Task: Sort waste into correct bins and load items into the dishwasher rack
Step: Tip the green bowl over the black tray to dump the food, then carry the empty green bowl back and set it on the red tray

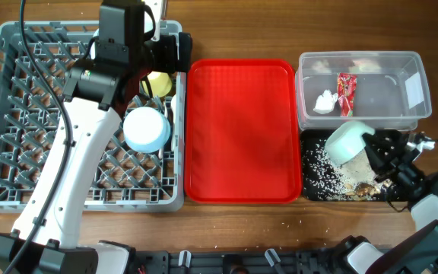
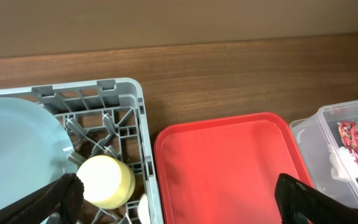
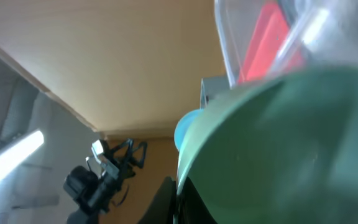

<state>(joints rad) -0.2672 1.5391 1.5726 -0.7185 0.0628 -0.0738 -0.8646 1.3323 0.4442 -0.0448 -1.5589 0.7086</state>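
Observation:
The grey-blue dishwasher rack holds the yellow cup and a pale blue plate. Both also show in the left wrist view: the cup and the plate. My left gripper is open and empty over the rack's right edge, next to the cup. My right gripper is shut on the rim of the pale blue bowl, tilted over the black tray. Crumbly food scraps lie in that tray. The white tissue and red wrapper lie in the clear tub. I cannot make out the fork and spoon.
The flat red serving tray lies bare between the rack and the bins, and shows in the left wrist view. Bare wooden table runs behind the rack and trays. The bowl fills the lower right of the right wrist view.

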